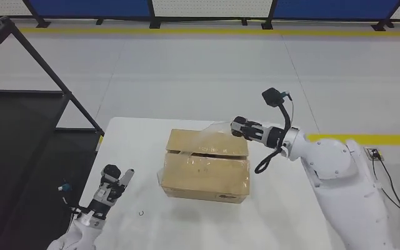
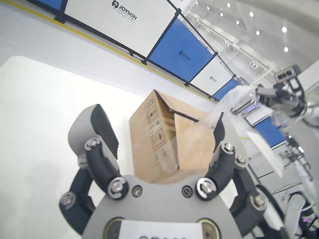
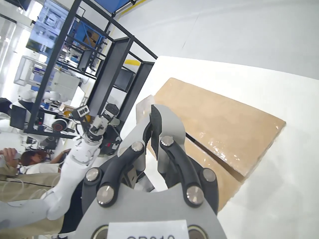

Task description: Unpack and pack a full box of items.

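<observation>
Right gripper (image 3: 152, 118) sits closest to its wrist lens: pads pressed together on a pinch of clear plastic film (image 3: 143, 106), and you can't see how much film lies between them. From above, that film stretches from the left side diagonally over the top of the cardboard box (image 1: 206, 169) in the middle of the white table (image 1: 294, 212); its edges are hard to trace. Top flaps lie nearly closed with a dark gap, contents hidden. Left gripper (image 1: 117, 179) hangs over the table's near left part, well apart from the box, jaws spread wide, holding nothing. Small ring-like bit (image 1: 142, 214) near it: too small for you to identify.
</observation>
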Controlling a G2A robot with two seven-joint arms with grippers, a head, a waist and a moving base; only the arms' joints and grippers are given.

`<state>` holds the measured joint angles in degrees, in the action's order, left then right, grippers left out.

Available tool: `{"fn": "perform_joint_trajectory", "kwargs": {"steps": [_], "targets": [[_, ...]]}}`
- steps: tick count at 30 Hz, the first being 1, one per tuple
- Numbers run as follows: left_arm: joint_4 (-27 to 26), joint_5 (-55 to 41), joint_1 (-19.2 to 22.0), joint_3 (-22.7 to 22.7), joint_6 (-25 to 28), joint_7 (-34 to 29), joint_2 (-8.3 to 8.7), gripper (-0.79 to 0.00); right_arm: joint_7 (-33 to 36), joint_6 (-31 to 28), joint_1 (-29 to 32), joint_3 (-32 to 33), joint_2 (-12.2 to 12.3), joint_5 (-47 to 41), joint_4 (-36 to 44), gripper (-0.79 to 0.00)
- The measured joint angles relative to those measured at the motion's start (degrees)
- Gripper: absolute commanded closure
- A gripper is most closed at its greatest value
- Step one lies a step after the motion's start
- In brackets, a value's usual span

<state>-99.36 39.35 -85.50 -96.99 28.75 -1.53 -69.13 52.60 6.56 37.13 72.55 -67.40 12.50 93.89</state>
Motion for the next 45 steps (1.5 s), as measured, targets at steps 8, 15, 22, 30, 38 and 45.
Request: {"fn": "perform_joint_trajectory", "kwargs": {"steps": [8, 15, 22, 30, 38, 45], "targets": [[2.2, 19.0, -1.0, 3.7, 1.7, 10.3, -0.06, -0.785, -4.0, 3.6, -1.3, 1.0, -0.3, -5.5, -3.2, 0.0], [1.8, 30.4, 0.3, 8.5, -0.6, 16.9, -0.29, -0.785, -5.4, 4.8, -0.7, 2.4, -0.1, -8.4, -4.6, 0.0], [2.8, 34.7, 1.4, 12.5, -3.1, 19.0, -0.65, -0.785, -7.3, 2.8, 0.5, 3.1, 0.1, -10.0, -4.7, 0.0], [2.9, 38.6, 1.4, 16.2, -3.5, 22.9, -0.85, -0.785, -10.5, -4.9, 2.5, 4.8, 0.2, -14.0, -2.3, 0.0], [-0.3, 25.1, 1.8, 16.8, -2.7, 22.9, -1.45, -0.785, -14.0, -12.7, 5.9, 7.3, 0.5, -16.0, 3.7, 0.0], [-0.7, 1.3, 3.5, 18.7, -1.3, 14.0, -2.27, -0.785, -16.3, -15.5, 6.8, 7.8, 0.7, -15.5, 9.6, 0.0]]}}
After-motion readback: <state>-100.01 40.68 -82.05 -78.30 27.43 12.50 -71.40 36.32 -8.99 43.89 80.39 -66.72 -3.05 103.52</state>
